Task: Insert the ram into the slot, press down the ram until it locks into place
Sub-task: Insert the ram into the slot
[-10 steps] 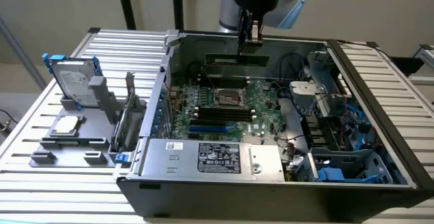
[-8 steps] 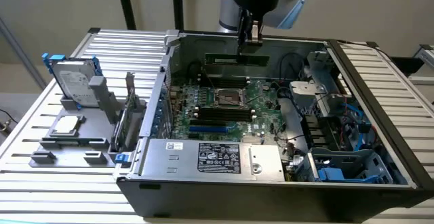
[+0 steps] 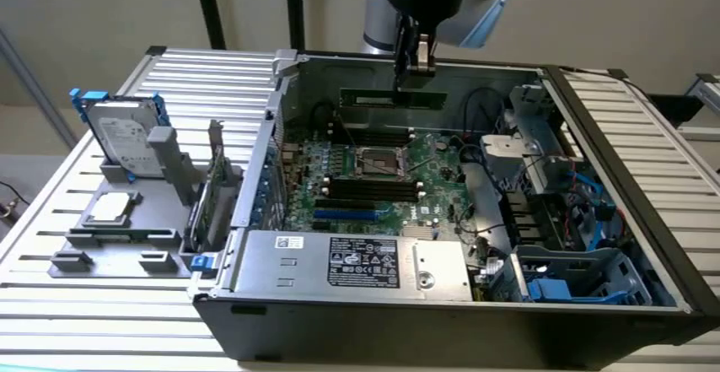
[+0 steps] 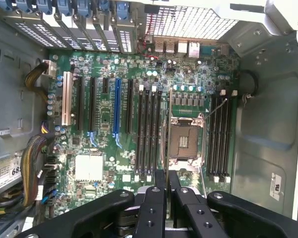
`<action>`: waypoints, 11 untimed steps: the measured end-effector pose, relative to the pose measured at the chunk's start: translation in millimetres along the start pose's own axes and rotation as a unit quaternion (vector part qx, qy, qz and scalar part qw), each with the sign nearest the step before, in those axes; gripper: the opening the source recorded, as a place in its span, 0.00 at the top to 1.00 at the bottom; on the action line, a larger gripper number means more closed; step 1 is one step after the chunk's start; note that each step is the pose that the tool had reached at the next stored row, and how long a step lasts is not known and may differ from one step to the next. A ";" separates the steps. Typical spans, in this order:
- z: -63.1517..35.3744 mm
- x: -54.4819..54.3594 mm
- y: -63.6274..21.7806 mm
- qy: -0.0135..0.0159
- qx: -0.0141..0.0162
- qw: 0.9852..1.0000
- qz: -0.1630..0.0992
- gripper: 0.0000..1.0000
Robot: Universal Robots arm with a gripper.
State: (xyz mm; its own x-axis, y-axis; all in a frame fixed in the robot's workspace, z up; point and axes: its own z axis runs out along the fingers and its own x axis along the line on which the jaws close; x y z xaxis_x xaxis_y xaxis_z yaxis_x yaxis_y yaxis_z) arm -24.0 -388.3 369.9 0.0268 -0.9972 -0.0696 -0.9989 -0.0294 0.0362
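My gripper hangs over the far end of the open computer case, shut on the ram. The ram is a long dark green stick, held level by its top edge above the motherboard. In the wrist view my gripper has its black fingers closed on the ram, seen edge-on as a thin line. That line runs between one bank of black slots and the CPU socket. A second bank of slots lies past the socket. The ram is still above the board, touching no slot.
In the exterior view, a grey fixture at the left holds a hard drive, a CPU chip and an upright expansion card. Inside the case are the power supply, cables and blue drive bays. A blue connector strip is on the board.
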 end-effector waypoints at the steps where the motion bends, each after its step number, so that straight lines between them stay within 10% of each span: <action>1: 0.0 0.0 0.0 0.000 0.000 1.000 0.000 0.87; 11: 12.2 0.9 -0.5 0.000 0.000 1.000 0.000 0.87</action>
State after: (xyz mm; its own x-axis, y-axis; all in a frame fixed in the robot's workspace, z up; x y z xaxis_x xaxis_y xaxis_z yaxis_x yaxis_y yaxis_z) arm -24.0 -388.3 357.6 0.0269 -0.9972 -0.0699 -0.9989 -0.0295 0.0363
